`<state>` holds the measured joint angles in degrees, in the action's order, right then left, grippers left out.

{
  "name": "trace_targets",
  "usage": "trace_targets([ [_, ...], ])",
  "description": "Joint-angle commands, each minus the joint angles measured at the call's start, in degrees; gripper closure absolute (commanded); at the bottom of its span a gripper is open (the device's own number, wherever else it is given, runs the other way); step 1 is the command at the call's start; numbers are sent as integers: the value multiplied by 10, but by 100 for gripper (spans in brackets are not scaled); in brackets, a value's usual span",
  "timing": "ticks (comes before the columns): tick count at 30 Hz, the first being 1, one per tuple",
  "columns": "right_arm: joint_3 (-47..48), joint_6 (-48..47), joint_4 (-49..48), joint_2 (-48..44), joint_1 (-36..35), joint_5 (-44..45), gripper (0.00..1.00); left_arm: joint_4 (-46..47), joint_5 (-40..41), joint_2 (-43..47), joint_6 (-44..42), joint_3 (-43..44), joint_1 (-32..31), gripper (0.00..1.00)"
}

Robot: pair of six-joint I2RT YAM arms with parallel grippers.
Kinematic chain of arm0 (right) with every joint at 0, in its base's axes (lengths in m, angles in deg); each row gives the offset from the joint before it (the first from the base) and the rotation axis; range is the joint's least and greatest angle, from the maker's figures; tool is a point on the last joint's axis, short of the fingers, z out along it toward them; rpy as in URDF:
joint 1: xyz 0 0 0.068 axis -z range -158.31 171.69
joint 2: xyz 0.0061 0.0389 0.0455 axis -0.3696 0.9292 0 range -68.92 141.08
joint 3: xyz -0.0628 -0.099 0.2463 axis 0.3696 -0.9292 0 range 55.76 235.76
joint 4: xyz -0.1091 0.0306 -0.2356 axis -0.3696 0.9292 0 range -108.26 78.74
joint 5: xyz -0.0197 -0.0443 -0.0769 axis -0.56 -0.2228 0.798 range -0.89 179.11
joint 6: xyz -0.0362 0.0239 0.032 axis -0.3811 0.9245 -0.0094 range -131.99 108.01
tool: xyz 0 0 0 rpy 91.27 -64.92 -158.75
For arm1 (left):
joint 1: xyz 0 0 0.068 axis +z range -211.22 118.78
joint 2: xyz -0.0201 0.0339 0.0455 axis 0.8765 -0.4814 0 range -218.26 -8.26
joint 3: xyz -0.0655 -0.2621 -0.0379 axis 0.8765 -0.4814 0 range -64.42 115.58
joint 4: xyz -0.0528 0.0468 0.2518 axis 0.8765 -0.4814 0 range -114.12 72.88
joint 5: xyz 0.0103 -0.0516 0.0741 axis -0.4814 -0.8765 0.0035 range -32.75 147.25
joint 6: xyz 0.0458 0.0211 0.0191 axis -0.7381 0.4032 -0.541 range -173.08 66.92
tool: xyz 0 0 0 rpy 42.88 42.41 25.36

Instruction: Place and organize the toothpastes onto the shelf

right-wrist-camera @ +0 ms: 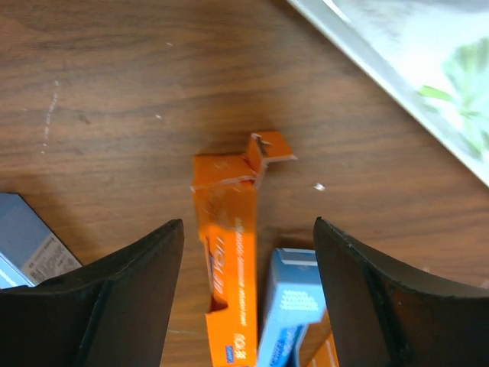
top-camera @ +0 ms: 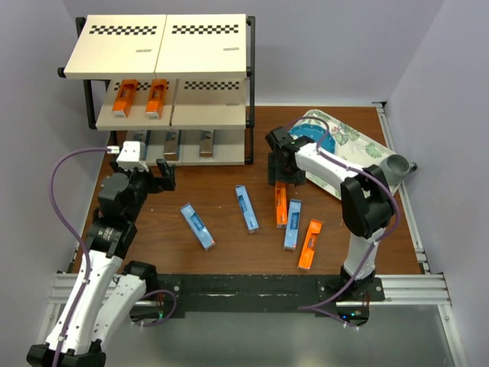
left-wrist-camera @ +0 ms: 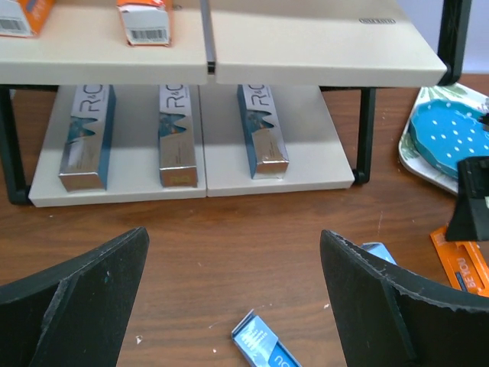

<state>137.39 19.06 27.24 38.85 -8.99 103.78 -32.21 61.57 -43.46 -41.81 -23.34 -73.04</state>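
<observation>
right gripper points down, jaws parted and not gripping, astride a loose orange toothpaste touching a blue toothpaste. left gripper hovers released and empty over bare table before the shelf, where three silver toothpastes line the bottom tier and two orange cartons sit above, both barcoded.

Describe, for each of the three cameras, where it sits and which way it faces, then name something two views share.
Top external: above and behind the arm bases, looking down on the table and shelf; the left arm and right arm show.
Left wrist: on the left arm, facing the shelf's lower boards and three silver toothpastes; the open left hand shows.
Right wrist: on the right arm, looking down at an orange toothpaste; the right hand straddles it.
Shared: top and right wrist views both show that orange toothpaste.
</observation>
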Motion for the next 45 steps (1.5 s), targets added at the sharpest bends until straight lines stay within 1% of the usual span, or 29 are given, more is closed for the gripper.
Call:
trace_targets([
  [1, 32, 10, -7, 23, 2, -38, 29, 12, -22, 4, -7, -9, -15, 0],
  [5, 32, 18, -8, 51, 3, -36, 34, 15, -25, 2, -7, -18, -31, 0],
  [11, 25, 15, -17, 78, -2, -19, 46, 23, -29, -3, 0, -33, -45, 0],
  [16, 27, 7, -16, 103, -11, -11, 50, 38, -41, -6, 16, -44, -51, 0],
  [19, 24, 9, -18, 107, -13, -17, 54, 42, -73, -13, 26, -51, -53, 0],
  [20, 21, 9, -20, 106, -13, -20, 58, 42, -78, -14, 31, -53, -53, 0],
  [21, 19, 9, -27, 104, -14, -32, 60, 45, -94, -20, 40, -56, -53, 0],
  [24, -1, 9, -59, 71, -13, -56, 62, 56, -125, -32, 72, -62, -54, 0],
  [25, -6, 9, -68, 61, -13, -61, 65, 59, -132, -34, 81, -65, -55, 0],
  [30, -48, 37, -123, -40, -13, -70, 68, 111, -172, -43, 134, -81, -64, 0],
  [33, -75, 66, -154, -103, -12, -80, 68, 140, -173, -59, 154, -84, -88, 0],
  [34, -88, 74, -161, -117, -12, -89, 68, 141, -168, -65, 157, -82, -111, 0],
  [35, -95, 83, -168, -130, -12, -92, 68, 166, -159, -71, 158, -81, -125, 0],
  [36, -103, 102, -188, -160, -12, -99, 68, 172, -137, -81, 158, -79, -142, 0],
  [37, -121, 112, -200, -174, -12, -106, 69, 178, -122, -87, 158, -76, -177, 0],
  [38, -130, 124, -211, -191, -11, -122, 69, 193, -108, -92, 155, -75, -196, 0],
  [39, -139, 150, -231, -219, -12, -127, 69, 202, -80, -102, 152, -73, -232, 0],
  [41, -166, 177, -250, -247, -12, -141, 69, 232, -45, -111, 150, -75, -267, 0],
  [42, -175, 208, -266, -260, -11, -142, 69, 242, -28, -119, 148, -75, -296, 0],
  [44, -207, 237, -290, -303, -12, -146, 68, 268, 3, -130, 145, -72, -326, 0],
  [45, -218, 268, -308, -317, -12, -146, 68, 274, 13, -142, 143, -69, -352, 0],
])
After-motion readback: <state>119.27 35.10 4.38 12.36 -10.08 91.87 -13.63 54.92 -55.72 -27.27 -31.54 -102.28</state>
